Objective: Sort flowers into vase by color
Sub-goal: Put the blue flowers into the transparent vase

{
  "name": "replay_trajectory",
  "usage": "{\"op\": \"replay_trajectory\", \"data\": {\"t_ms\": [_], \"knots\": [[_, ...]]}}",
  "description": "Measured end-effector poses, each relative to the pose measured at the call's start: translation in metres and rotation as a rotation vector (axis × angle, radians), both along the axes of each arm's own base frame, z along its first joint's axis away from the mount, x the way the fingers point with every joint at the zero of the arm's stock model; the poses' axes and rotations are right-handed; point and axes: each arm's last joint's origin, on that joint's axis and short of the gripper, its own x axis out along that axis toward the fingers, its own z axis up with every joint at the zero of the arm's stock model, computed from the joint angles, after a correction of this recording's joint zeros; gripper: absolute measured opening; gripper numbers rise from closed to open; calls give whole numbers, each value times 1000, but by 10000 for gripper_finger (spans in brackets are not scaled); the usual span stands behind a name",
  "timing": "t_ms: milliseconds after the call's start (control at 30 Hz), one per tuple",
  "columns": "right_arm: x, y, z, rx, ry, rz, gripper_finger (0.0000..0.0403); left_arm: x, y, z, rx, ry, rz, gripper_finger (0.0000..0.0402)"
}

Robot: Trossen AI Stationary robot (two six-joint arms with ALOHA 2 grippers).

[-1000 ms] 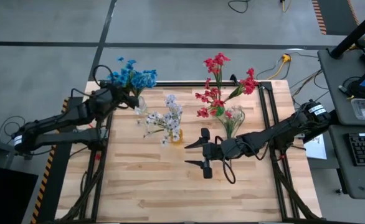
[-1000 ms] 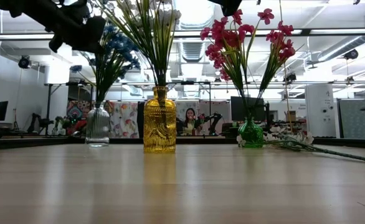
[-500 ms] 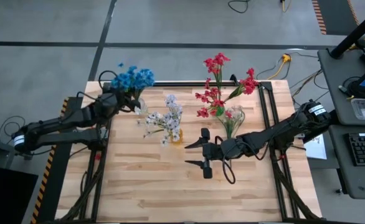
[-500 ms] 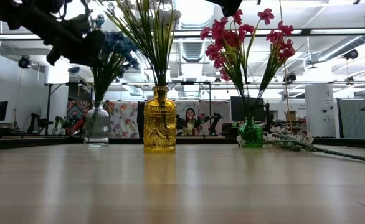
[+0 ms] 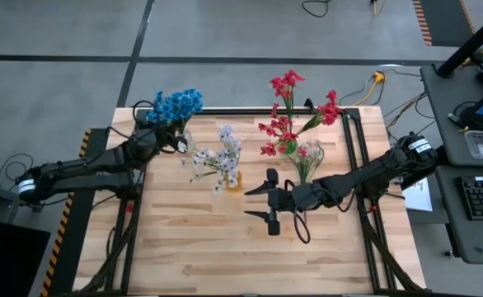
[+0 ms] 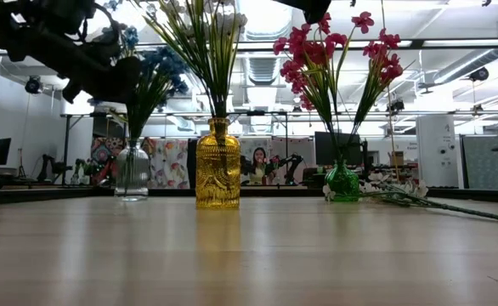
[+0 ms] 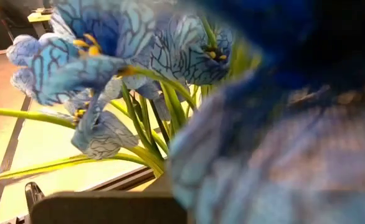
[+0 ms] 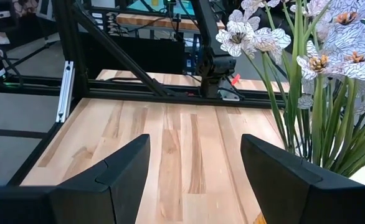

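Note:
Blue flowers (image 5: 177, 103) (image 6: 166, 66) stand with their stems in a clear vase (image 6: 132, 172) at the far left. My left gripper (image 5: 166, 139) (image 6: 111, 72) is shut among their stems, just above the vase; blue blossoms (image 7: 101, 37) fill its wrist view. White flowers (image 5: 218, 157) stand in a yellow vase (image 6: 217, 166), red flowers (image 5: 287, 115) in a green vase (image 6: 343, 183). One white sprig (image 6: 410, 197) lies flat on the table beside the green vase. My right gripper (image 5: 264, 204) (image 8: 195, 138) hangs open above the table's middle, holding nothing. My left gripper is shut on a blue flower's green stem below the blossoms, reaching in nearly level from the table's left. The gripper's own body and the blossoms hide the place of contact. The stem (image 6: 144, 110) runs down from the gripper into the clear vase's neck.
The three vases stand in a row along the table's far half. A black frame rail (image 8: 170, 93) borders the table. Bare wood (image 5: 225, 247) spreads across the near half.
My left gripper has sunk toward the clear vase, still shut, taking the blue flower down with it. The blue blossoms, spread wide toward the left before, now sit in a tighter bunch over the vase.

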Motion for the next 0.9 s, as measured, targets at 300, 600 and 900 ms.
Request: {"op": "replay_trajectory", "data": {"t_ms": [300, 600, 900], "knots": [[0, 0, -1, 2, 11, -2, 244, 1, 0, 8, 5, 17, -41, 42], [0, 0, -2, 5, 17, -3, 244, -4, -3, 16, -91, 128, -53, 136], [0, 0, -2, 12, 20, -5, 244, -17, -10, 31, -242, 242, -62, 194]]}}
